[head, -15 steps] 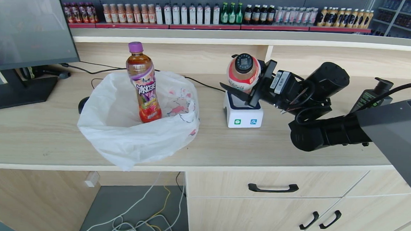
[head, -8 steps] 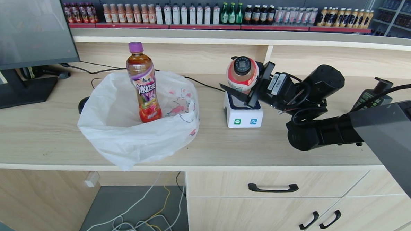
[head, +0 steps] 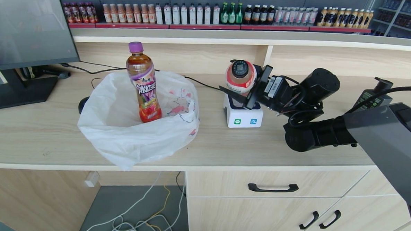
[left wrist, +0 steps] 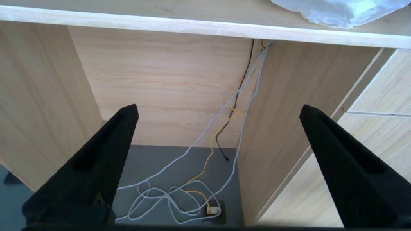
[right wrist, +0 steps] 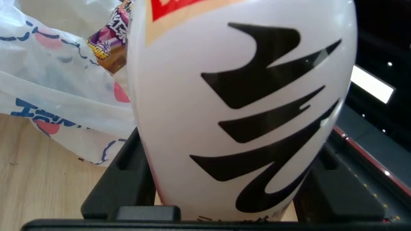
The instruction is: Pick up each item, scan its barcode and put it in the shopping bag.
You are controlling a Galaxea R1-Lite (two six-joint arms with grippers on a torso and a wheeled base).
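The white bottle (head: 241, 74), red-banded and dark-capped, hangs tipped on its side just above the sloped window of the white scanner (head: 242, 116), cap toward the head camera, clenched around its body by the right gripper (head: 233, 78). Watch that grip first. The bottle is round and glossy, the two fingers (head: 234, 95) hold it near the middle, and any twist to find the barcode could let it roll or slide out onto the scanner. You cannot see from here whether the barcode faces the window; if it faces away, the scan may fail and you may bag an unscanned item. Lower too far and the bottle or the lower finger could knock the scanner, which looks unfixed on the counter (head: 225, 147), with a black cable (head: 203, 84) leading to it.

To the left, well apart, the shopping bag (head: 121, 136) slumps open with a purple-capped tea bottle (head: 142, 86) standing upright inside. That looks like your next hazard: a low sweep across could catch the bag's limp rim and drag it, or strike the tall bottle and topple it. A release from height could do the same.

The left gripper (left wrist: 221, 170) hangs in front of the counter, spread wide and holding nothing, facing the cables (left wrist: 225, 122) under the desk.
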